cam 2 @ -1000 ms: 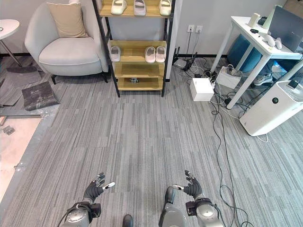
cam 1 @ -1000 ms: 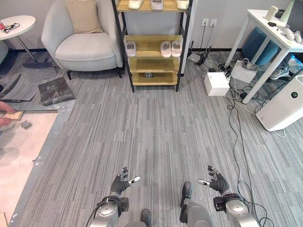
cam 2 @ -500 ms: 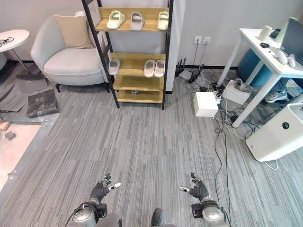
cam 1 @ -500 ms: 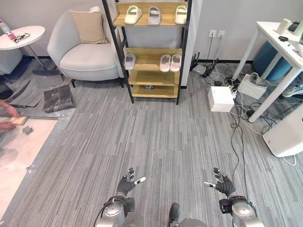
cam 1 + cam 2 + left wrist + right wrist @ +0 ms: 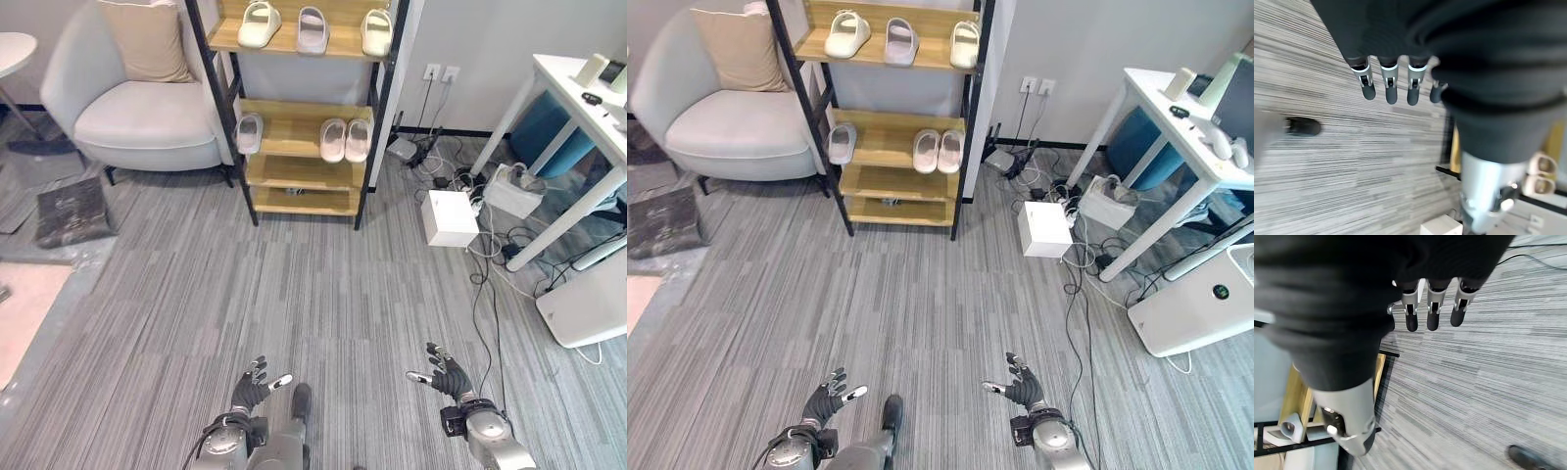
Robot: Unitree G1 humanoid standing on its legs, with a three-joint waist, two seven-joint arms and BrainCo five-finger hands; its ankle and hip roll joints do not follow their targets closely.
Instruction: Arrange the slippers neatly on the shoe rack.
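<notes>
The shoe rack (image 5: 227,103) has a black frame and wooden shelves and stands against the far wall. Three pale slippers lie on its top shelf: a cream one (image 5: 259,22), a lilac one (image 5: 313,27) and another cream one (image 5: 376,29). On the middle shelf a single slipper (image 5: 249,132) lies at the left end and a pair (image 5: 345,139) on the right. My left hand (image 5: 253,384) and right hand (image 5: 443,369) hang low over the carpet, far short of the rack. Both are open with straight fingers (image 5: 1388,88) (image 5: 1432,316) and hold nothing.
A grey armchair (image 5: 137,108) with a beige cushion stands left of the rack. To the right are a white box (image 5: 449,217), tangled cables (image 5: 490,264), a white table (image 5: 578,108) and a white appliance (image 5: 588,304). A dark mat (image 5: 69,211) lies at far left.
The whole picture has shifted, so the camera has moved; the rack now shows a little nearer and further left. Both hands stay open and low.
</notes>
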